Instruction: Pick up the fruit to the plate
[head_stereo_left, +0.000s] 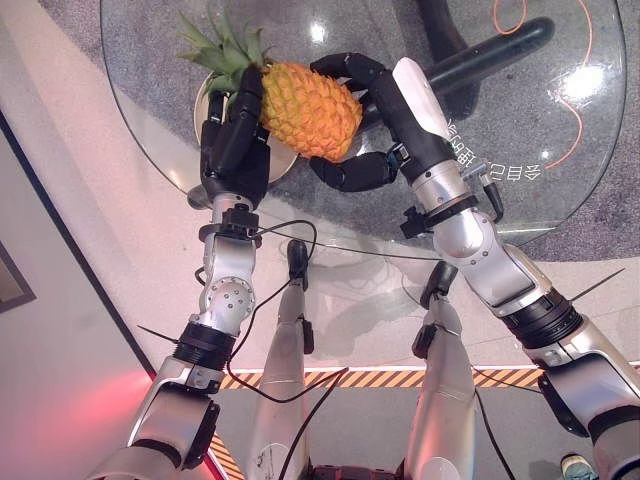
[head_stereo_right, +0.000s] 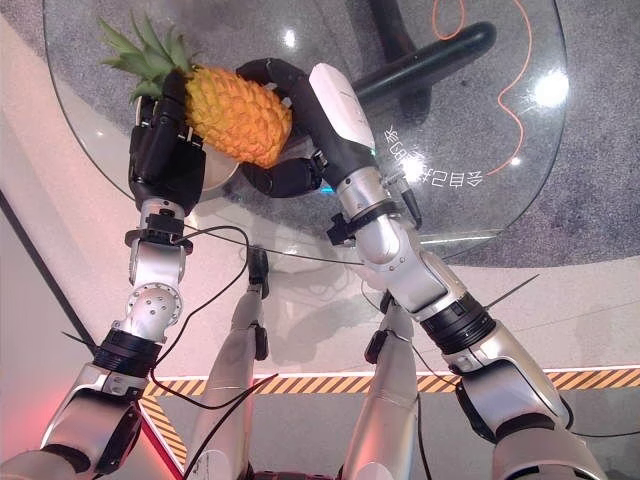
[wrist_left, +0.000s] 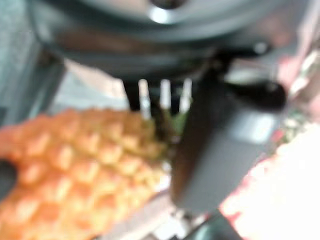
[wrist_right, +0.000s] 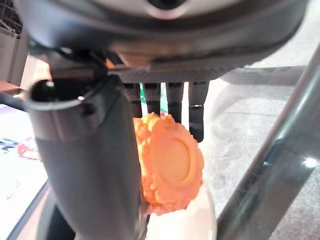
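While the right hand grips it, the pineapple (head_stereo_left: 305, 108) sits lifted over the near-left part of the round glass table (head_stereo_left: 520, 150), lying on its side with the green crown (head_stereo_left: 222, 48) pointing away to the robot's left and the cut base toward its right.

Left hand (head_stereo_left: 235, 135): fingers curled up round the crown end of the fruit, still closing on it.
Right hand (head_stereo_left: 375, 120): fingers wrapped over the far side of the base end, thumb under the near side, clamped on it. Right wrist view confirms the round orange base (wrist_right: 172, 162) pressed between thumb and fingers.

Plate (head_stereo_left: 285, 160): pale, on the glass directly beneath the fruit and left hand, mostly covered by them. Cannot tell whether the pineapple touches it or hangs just above.

Progress, as judged: pickup done, fruit already over the plate. Left to do: lower it fully, let go with both hands, draw them clear.

Writing: some pale characters show on the glass (head_stereo_left: 500, 165) just beside the right wrist, upside down from here; not legible enough to record
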